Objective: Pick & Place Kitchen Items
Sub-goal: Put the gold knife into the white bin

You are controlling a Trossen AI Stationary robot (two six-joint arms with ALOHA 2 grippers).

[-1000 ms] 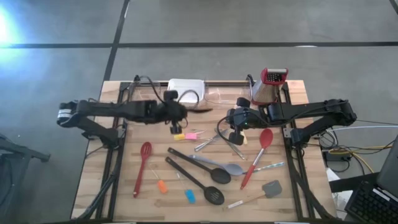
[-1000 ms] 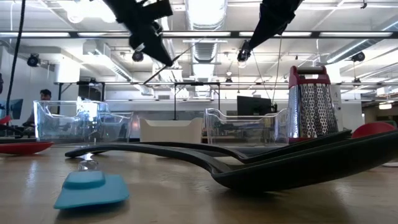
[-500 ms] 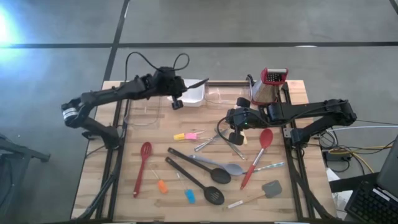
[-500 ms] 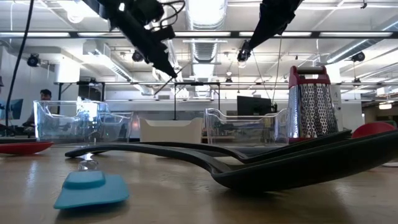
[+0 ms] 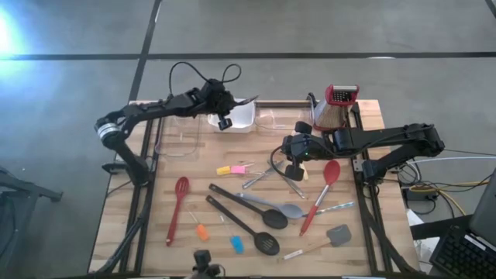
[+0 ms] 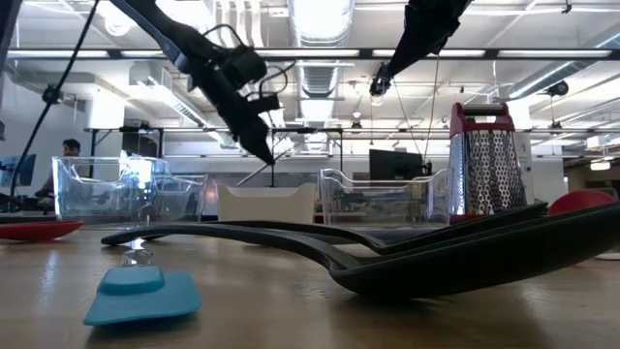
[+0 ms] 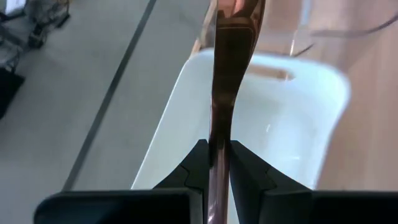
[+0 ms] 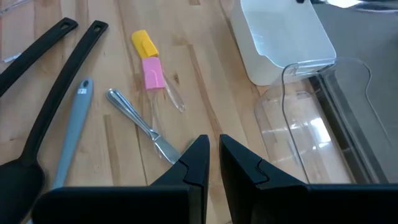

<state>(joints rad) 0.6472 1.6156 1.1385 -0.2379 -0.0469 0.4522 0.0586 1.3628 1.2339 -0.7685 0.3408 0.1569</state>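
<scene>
The left gripper (image 7: 217,163), pinching what looks like a dark utensil (image 7: 228,68), hangs over the white tray (image 5: 242,116) at the far edge, so next comes lowering and release, while the right gripper (image 8: 213,163), fingers pressed together and empty, waits mid-table.

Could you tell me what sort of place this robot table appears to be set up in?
Probably an open-plan lab or industrial office: the low view shows exposed ceiling ducts with strip lights, desks with a monitor behind the table, and a person seated far off; the high view shows a bare concrete floor.
</scene>
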